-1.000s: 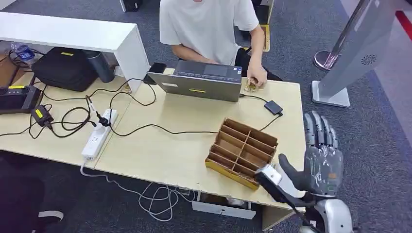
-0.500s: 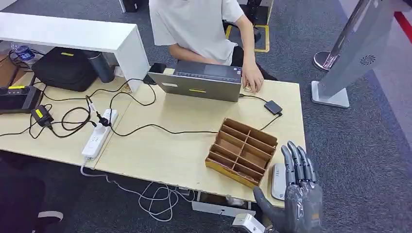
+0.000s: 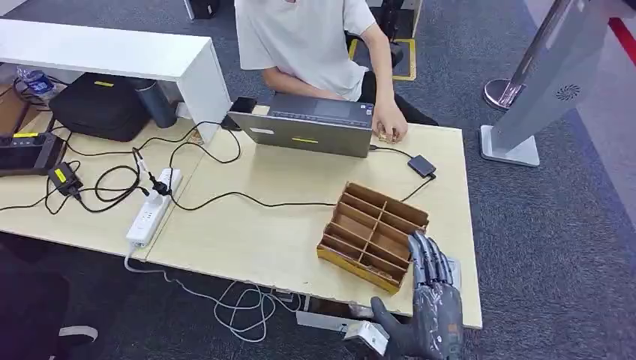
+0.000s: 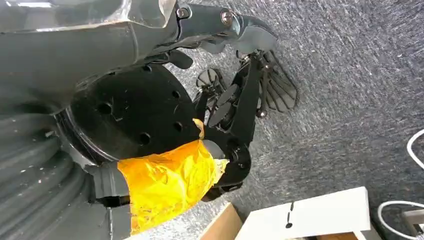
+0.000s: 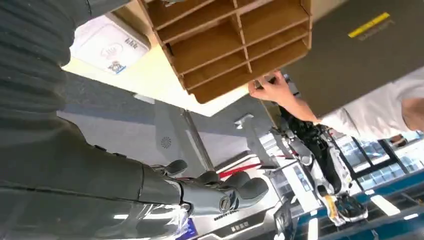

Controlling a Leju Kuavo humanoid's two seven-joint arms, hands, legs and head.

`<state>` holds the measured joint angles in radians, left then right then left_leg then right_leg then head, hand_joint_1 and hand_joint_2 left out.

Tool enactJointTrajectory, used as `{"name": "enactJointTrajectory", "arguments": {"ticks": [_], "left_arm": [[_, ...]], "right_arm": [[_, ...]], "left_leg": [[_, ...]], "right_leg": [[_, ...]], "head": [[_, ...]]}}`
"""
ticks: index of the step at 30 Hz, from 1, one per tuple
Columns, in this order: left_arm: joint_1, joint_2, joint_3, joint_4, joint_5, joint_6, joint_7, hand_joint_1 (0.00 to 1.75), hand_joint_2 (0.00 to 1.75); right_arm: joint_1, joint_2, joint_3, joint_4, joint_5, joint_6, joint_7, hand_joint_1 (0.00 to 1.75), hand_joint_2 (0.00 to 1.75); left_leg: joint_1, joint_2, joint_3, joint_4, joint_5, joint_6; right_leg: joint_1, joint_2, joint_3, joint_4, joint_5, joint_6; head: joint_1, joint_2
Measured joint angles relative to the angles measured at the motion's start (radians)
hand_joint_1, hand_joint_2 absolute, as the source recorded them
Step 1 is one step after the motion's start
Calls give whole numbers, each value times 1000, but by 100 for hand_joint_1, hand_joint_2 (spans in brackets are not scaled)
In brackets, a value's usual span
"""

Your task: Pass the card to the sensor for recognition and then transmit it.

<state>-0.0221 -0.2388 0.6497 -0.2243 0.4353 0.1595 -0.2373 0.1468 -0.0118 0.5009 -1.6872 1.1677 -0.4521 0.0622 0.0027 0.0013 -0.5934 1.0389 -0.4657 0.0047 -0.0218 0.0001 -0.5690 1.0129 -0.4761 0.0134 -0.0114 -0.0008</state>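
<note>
Now lower — right robot hand [image 3: 429, 311] over sensor [image 5: 109, 46]; fingers close together.

The right hand [image 3: 431, 311] is dark grey, with a grey ribbed cover.

Wooden table [image 3: 247, 240] — organizer [image 3: 373, 233], laptop [image 3: 311, 124], cables [image 3: 112, 184]

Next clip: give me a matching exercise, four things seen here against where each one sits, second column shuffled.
Things:
1. laptop
2. wooden divider tray
3. power strip
4. right robot hand

Places:
A. on the left part of the desk, among black cables
B. at the desk's near right corner, fingers extended
C. at the far edge, in front of the seated person
D. right part of the desk, compartments empty

Pairs: 1-C, 2-D, 3-A, 4-B
</note>
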Motion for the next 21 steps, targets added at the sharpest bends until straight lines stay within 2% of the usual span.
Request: {"name": "enactJointTrajectory", "arguments": {"ticks": [6, 12, 18, 21], "left_arm": [[0, 1, 0, 0, -11, 7, 15, 0, 175], [0, 2, 0, 1, -22, 12, 22, 0, 175], [2, 11, 0, 1, -23, -60, 35, 0, 175], [2, 16, 0, 1, -27, -71, 36, 0, 175]], "right_arm": [[-31, 19, 0, 105, 14, -29, 13, 0, 175], [-66, 37, 0, 221, 118, -85, 64, 0, 175], [-97, 54, 0, 336, 238, -156, 119, 0, 175], [-110, 60, 0, 389, 283, -185, 147, 0, 175]], "left_leg": [[0, 0, 0, 0, 0, 0], [0, 0, 0, 0, 0, 0], [0, 0, 0, 0, 0, 0], [0, 0, 0, 0, 0, 0]], "right_leg": [[0, 0, 0, 0, 0, 0], [0, 0, 0, 0, 0, 0], [0, 0, 0, 0, 0, 0], [0, 0, 0, 0, 0, 0]], "head": [[0, 0], [0, 0], [0, 0], [0, 0]]}}
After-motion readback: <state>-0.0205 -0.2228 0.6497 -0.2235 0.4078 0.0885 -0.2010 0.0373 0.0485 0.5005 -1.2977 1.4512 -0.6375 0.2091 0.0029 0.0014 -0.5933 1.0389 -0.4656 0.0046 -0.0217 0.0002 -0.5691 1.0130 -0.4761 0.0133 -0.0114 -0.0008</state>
